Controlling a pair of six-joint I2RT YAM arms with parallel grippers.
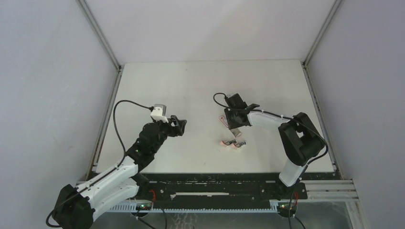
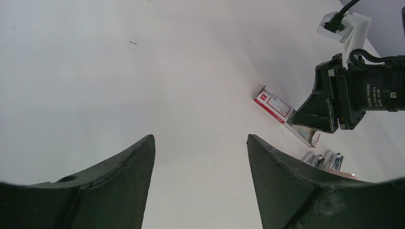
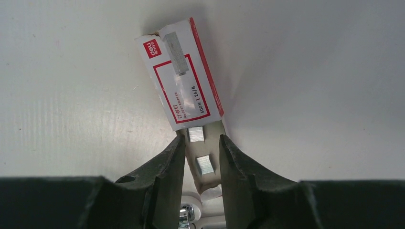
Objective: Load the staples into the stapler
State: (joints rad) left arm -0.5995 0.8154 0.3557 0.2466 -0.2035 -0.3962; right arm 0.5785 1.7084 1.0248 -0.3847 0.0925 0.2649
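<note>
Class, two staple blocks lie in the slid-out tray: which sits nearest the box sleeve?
The block beside the sleeve, at the tips of the right pincer; the other block lies deeper between its jaws.

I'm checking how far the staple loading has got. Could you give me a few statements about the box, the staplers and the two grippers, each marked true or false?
1. The left gripper is open with nothing between its fingers. True.
2. The staple box is fully closed. False: its inner tray is slid out, with staples showing in it.
3. The right gripper has a finger on each side of the tray. True.
4. The staplers sit beneath the left gripper. False: they lie on the table by the right arm, apart from the left gripper.
</note>
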